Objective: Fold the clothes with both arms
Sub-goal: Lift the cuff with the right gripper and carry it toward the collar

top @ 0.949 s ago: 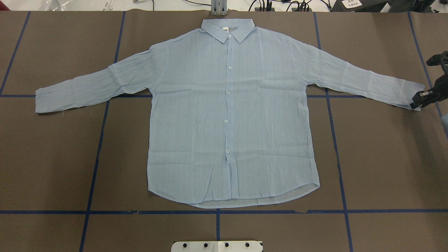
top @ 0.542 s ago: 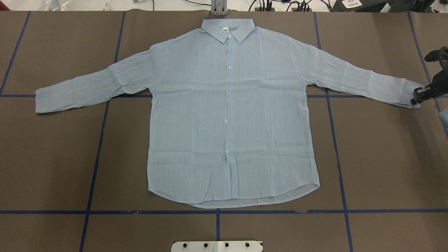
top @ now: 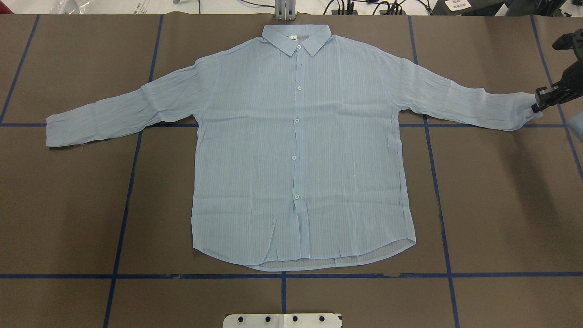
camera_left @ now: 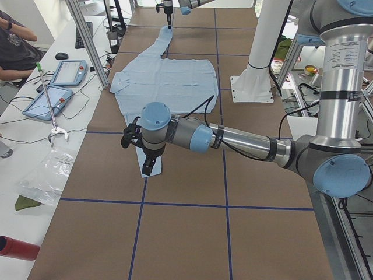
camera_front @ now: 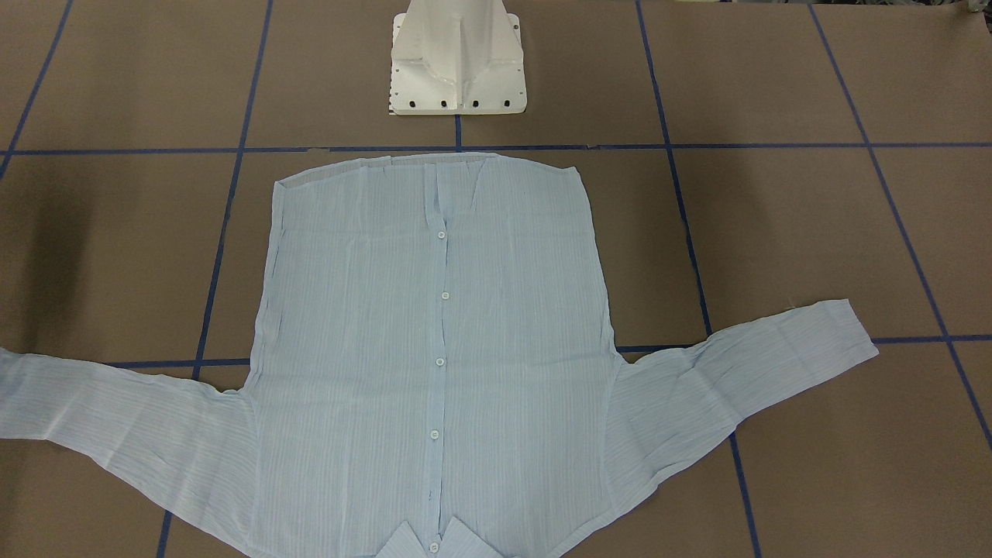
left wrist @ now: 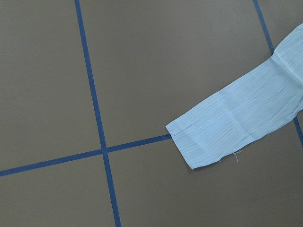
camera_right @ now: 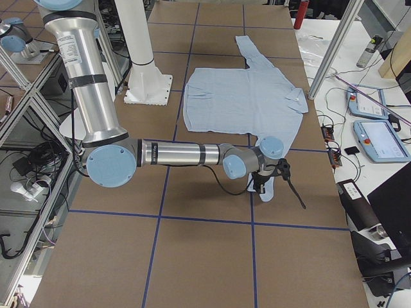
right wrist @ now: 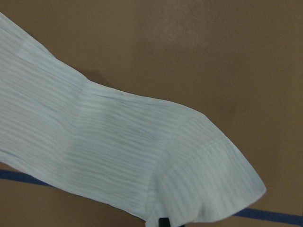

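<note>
Overhead exterior view: the pale blue, finely striped long-sleeved shirt [top: 296, 150] lies flat and front-up in the middle of the brown paper-covered table [top: 501, 205]. It is buttoned, with the collar at the far edge and the hem toward the robot. Both sleeves are spread outward.

1. The left sleeve cuff [left wrist: 208, 137] lies flat on the table. One corner meets a line of the blue tape grid [left wrist: 94, 109].
2. The right sleeve cuff [right wrist: 213, 189] is raised off the table and curls loosely; the rest of that sleeve slopes down to the surface.
3. The black two-finger right gripper [top: 539, 104] is clamped on the end of the right sleeve cuff, at the table's right edge.
4. The black two-finger left gripper [camera_left: 149, 167] shows only in the exterior left view. It hangs above the left sleeve cuff with its fingers pointing down. Whether the fingers are apart or together cannot be told from that view.

The white pedestal base [camera_front: 457, 62] stands on the table just beyond the hem, apart from the cloth.

On the white side bench [camera_left: 35, 134] past the collar edge lies a clear plastic bag [camera_left: 44, 178]. Its contents cannot be made out. A flat green scrap [camera_left: 23, 203] lies just beside it.
</note>
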Controlling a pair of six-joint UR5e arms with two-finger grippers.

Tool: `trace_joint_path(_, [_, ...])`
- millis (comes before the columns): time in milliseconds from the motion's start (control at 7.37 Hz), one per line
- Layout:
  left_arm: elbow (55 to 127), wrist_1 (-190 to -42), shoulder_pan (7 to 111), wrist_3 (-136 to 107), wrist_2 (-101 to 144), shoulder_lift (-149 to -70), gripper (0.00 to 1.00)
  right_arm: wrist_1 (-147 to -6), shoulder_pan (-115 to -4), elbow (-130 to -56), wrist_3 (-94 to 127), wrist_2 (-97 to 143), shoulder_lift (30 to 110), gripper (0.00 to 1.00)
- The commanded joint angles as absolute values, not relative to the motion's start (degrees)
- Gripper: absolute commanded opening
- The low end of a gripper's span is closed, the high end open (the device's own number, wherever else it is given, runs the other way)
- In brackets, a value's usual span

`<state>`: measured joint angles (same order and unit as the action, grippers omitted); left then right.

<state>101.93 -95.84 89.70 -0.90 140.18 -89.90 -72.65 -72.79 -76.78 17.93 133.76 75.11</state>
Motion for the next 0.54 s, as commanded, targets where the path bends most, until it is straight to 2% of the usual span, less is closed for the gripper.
trace_joint_path(0, [100.6,-97.2,89.7,-0.9,140.2,-89.9,1.0,-83.4,-73.2,-83.8,18.3,137.0,69.0,0.0])
trace_joint_path(407, [99.7,-97.3,89.7,-0.9,140.3,-89.8,1.0,-84.6,-69.8,-86.0,21.9,140.3,60.2,0.0])
